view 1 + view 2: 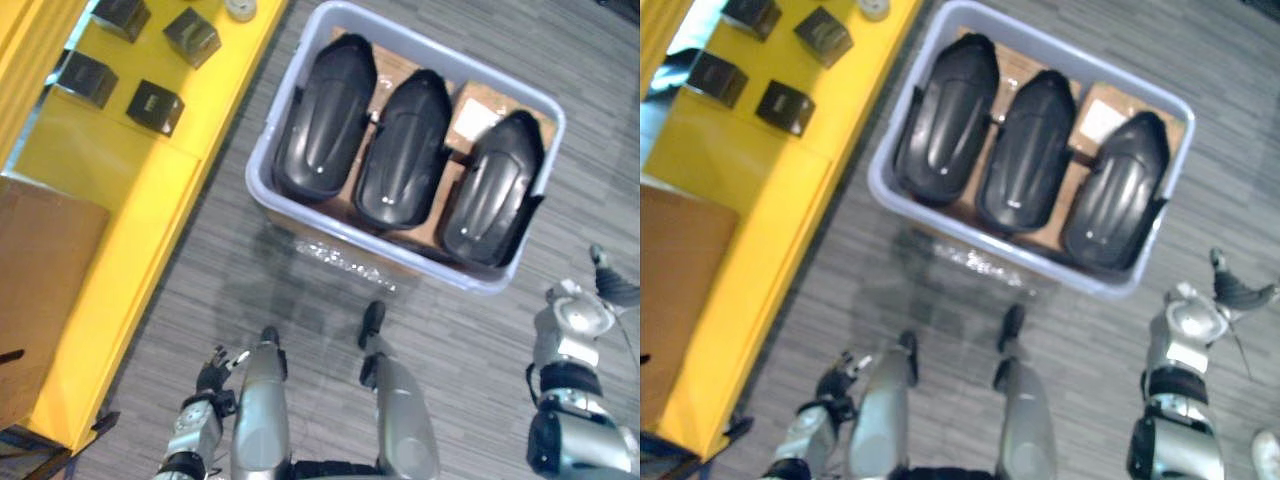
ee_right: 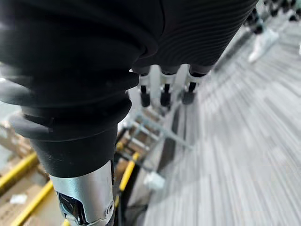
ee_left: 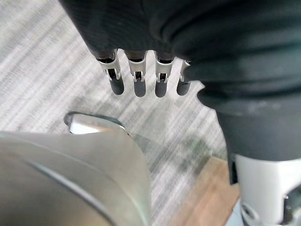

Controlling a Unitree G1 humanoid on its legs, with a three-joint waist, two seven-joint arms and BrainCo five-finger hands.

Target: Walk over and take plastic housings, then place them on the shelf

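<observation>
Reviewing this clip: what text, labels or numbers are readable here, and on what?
White label on the cardboard in the bin: too blurred to read.
Dark boxes on the yellow surface: any print too small to read.
Black housings: no markings visible.
Nothing can be quoted.

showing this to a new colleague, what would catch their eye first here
Three glossy black plastic housings lie side by side in a pale grey tub straight ahead. To the left runs a bright yellow surface with small dark boxes on it. The left hand and right hand hang open, empty.
</observation>
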